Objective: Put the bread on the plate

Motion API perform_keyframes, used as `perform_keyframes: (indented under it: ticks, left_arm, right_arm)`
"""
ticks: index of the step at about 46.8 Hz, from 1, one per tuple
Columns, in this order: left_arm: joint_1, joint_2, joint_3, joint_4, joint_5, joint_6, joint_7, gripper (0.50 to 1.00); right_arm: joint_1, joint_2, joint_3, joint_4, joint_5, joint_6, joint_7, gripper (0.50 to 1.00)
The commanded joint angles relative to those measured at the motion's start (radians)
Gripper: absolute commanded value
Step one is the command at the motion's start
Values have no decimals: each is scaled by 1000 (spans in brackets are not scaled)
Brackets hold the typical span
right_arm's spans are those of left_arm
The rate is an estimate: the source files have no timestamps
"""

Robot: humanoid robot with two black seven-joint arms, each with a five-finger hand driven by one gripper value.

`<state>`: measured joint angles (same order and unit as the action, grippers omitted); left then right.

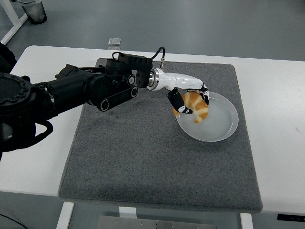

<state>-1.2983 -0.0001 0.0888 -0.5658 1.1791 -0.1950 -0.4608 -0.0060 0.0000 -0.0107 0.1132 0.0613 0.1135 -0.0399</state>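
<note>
A golden croissant hangs over the left part of a white plate on the grey mat. My left hand, white with black fingertips, is curled around the bread from above, with a finger on its left side. The bread's lower end is at or just above the plate's surface; I cannot tell whether it touches. The black left arm reaches in from the left edge. The right arm does not show.
The grey mat covers the middle of the white table. A small clear square object lies at the table's far edge. A dark bin stands on the floor at the top left.
</note>
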Motion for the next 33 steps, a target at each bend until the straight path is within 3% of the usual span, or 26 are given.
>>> perform_keyframes:
  ticks: [1,33]
  left_arm:
    - [7,0,-1,30,-1,20,-1,500]
    - [47,0,-8,18,-22,81,-22,500]
  right_arm:
    - [0,0,0,0,0,0,0,952]
    - [0,0,0,0,-3,2,0,952]
